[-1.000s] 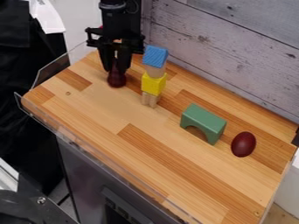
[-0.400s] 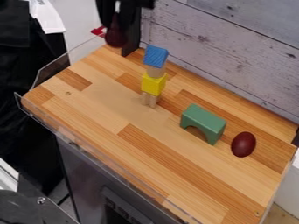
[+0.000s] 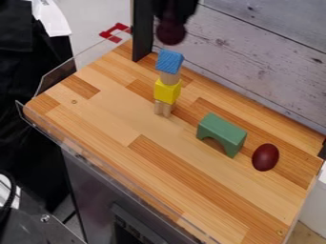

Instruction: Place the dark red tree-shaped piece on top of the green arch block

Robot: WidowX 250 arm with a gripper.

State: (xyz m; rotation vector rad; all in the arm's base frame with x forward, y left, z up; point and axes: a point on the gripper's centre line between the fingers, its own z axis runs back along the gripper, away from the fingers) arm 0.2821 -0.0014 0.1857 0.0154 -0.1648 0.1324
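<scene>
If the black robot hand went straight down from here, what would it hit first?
Probably the blue block topping the stack: it shows just below the dark red piece in the hand. Depth is unclear, so it might miss.

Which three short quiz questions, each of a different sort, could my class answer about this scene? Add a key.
1. Multiple choice: What tops the stack? (a) yellow block (b) green arch (c) blue block
2. True or false: The gripper holds a dark red piece off the tabletop.
3. Fill in: The block between the stack and the dark red egg shape is ____.

Key: 1 c; 2 true; 3 green
</scene>
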